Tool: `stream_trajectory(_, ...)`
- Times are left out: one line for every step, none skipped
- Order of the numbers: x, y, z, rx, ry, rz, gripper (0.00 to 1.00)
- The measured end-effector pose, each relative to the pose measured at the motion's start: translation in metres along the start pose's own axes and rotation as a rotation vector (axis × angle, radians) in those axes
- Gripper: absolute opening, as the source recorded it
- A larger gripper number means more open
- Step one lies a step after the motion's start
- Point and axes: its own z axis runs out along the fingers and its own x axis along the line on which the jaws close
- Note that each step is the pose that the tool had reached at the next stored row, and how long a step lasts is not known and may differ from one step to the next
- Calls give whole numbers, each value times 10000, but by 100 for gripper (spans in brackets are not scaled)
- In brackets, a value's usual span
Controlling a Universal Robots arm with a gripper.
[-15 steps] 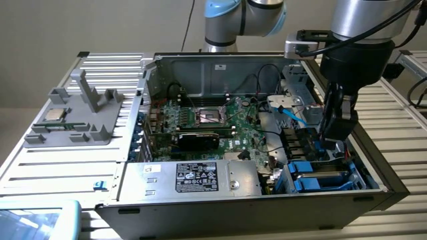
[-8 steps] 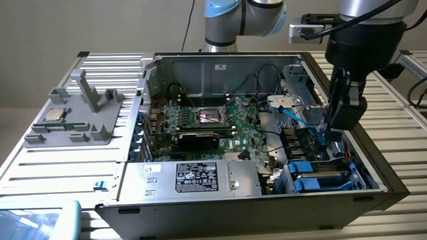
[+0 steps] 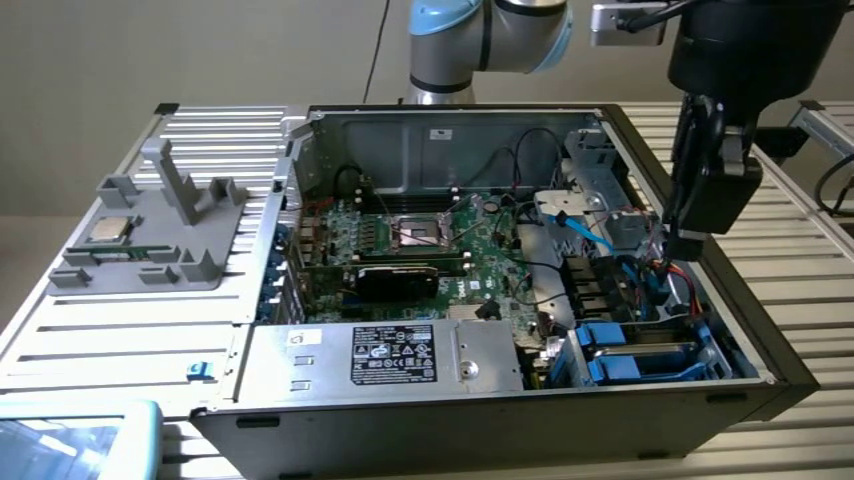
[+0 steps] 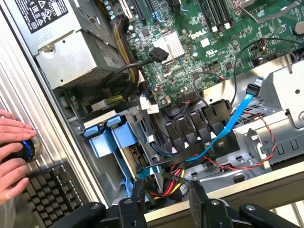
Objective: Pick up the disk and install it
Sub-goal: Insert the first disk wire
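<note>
The disk [image 3: 645, 352], silver-grey in its bright blue plastic frame, sits in the drive bay at the near corner of the open computer case [image 3: 667, 400], on the exterior view's right. In the wrist view the disk's blue frame [image 4: 111, 137] stands on edge among the cables. My black gripper [image 3: 683, 243] hangs over the case's side wall, above and behind the disk and apart from it. Its two fingers [image 4: 139, 197] stand apart with only cables showing behind the gap, so my gripper [image 4: 168, 202] is open and holds nothing.
A silver power supply [image 3: 387, 355] with a black label lies beside the disk bay. The motherboard [image 3: 427, 240] fills the case's middle, and a blue cable [image 4: 232, 118] and red wires cross near the bay. A grey fixture [image 3: 147, 240] holds a processor chip [image 3: 112, 230]. A person's hand [image 4: 12, 152] rests by a keyboard [image 4: 52, 194].
</note>
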Motion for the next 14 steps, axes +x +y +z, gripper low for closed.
stream_trajectory(0, -2, -4, 0, 0, -1, 50)
stream_trajectory(0, -2, -4, 0, -1, -1, 50)
stream_trajectory(0, -2, -4, -1, -1, 0, 50)
stream_trajectory(0, -2, -4, -1, -1, 0, 50)
stream_trajectory(0, -2, -4, 0, -1, 0, 50)
stream_trajectory(0, -2, -5, 0, 0, -1, 50)
stream_trajectory(0, -2, -5, -1, 0, -1, 50)
stream_trajectory(0, -2, -5, 0, 0, -1, 50)
stream_trajectory(0, -2, -5, 0, 0, -1, 50)
stream_trajectory(0, -2, -5, 0, 0, -1, 50)
stream_trajectory(0, -2, -5, 0, 0, -1, 50)
stream_trajectory(0, -2, -5, 0, 0, -1, 50)
stream_trajectory(0, -2, -5, 0, 0, -1, 50)
stream_trajectory(0, -2, -5, 0, 0, -1, 50)
